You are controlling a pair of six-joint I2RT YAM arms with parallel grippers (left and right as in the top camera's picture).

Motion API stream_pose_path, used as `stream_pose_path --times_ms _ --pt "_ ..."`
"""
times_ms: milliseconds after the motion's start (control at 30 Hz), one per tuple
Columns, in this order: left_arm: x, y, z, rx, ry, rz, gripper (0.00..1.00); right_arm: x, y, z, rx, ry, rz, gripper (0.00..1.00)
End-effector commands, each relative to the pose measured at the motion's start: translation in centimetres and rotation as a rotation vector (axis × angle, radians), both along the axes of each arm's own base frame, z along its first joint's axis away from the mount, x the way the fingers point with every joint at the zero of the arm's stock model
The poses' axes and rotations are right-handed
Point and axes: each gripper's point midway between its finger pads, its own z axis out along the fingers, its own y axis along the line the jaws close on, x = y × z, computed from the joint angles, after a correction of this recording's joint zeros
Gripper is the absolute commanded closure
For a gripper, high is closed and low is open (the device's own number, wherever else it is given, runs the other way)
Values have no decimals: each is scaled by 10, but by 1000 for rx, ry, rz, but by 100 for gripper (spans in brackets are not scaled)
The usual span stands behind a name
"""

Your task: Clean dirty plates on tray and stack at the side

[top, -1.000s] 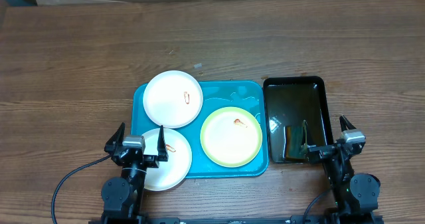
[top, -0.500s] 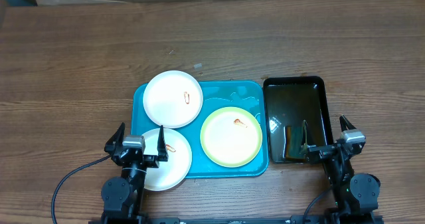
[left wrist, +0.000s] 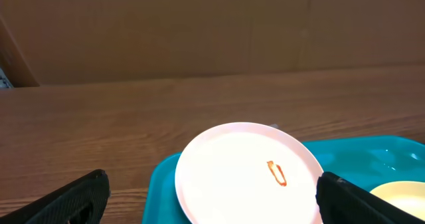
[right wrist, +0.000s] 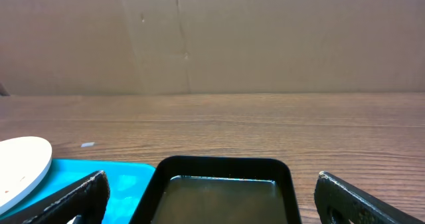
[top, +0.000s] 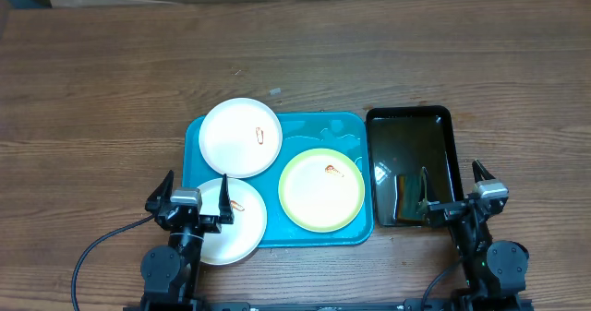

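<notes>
Overhead: tray (top: 319, 131) sits mid-table, near side. 3 plates on it, none stacked.
- far white plate (top: 240, 137): far-left corner of tray, rim overhangs far edge. Small orange smear right of ctr.
- near white plate (top: 242, 228): near-left corner, overhangs tray's near edge. Smear at its far part.
- green plate (top: 320, 189): right half of tray, fully inside rim. Smear far-right of ctr.
- black tray (top: 409, 163): just right of tray, sides nearly touching. Glossy inside.

L claw (top: 196, 186): released, jaws spread wide, nothing between them. It's at tray's near-left corner, above left part of near white plate. Right finger lies over that plate, left finger is out past tray's left edge over table (top: 92, 117). Contact w/ plate: can't tell.

R claw (top: 451, 177): released, jaws wide, empty. It's at near end of black tray. Left finger over black tray, right finger just past its right rim. All plates well left of it; green plate is closest.

L wrist view: far white plate (left wrist: 249, 174) dead ahead between fingers (left wrist: 66, 201), smear visible. Tray (left wrist: 372, 154) under it, green plate (left wrist: 405, 194) edge at right.

R wrist view: black tray (right wrist: 222, 163) ahead, centred between fingers (right wrist: 372, 197). Tray (right wrist: 119, 174) and edge of a white plate (right wrist: 23, 161) at left.
</notes>
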Motion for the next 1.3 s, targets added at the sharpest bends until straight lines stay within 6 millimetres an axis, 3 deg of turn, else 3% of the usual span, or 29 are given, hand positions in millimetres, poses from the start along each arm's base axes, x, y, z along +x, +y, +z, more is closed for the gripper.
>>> stream_pose_path --times_ms 0,600,733,833,967,1100,1267 --pt "0 1 0 20 -7 8 0 0 -1 -1 -3 -7 -3 0" --pt "-1 -9 3 2 -19 -54 0 0 -1 -1 -3 -6 -3 0" --pt "-3 -20 28 -134 -81 -110 0 0 -1 -1 -3 -6 -3 0" --pt "-13 -25 48 -232 -34 -137 0 0 -1 -1 -3 -6 -3 0" --pt "-26 -24 90 -245 51 -126 0 0 -1 -1 -3 -6 -3 0" --pt "-30 -28 122 -235 303 -118 0 0 -1 -1 -3 -6 -3 0" --pt "-23 -33 137 -234 684 -98 0 0 -1 -1 -3 -6 -3 0"
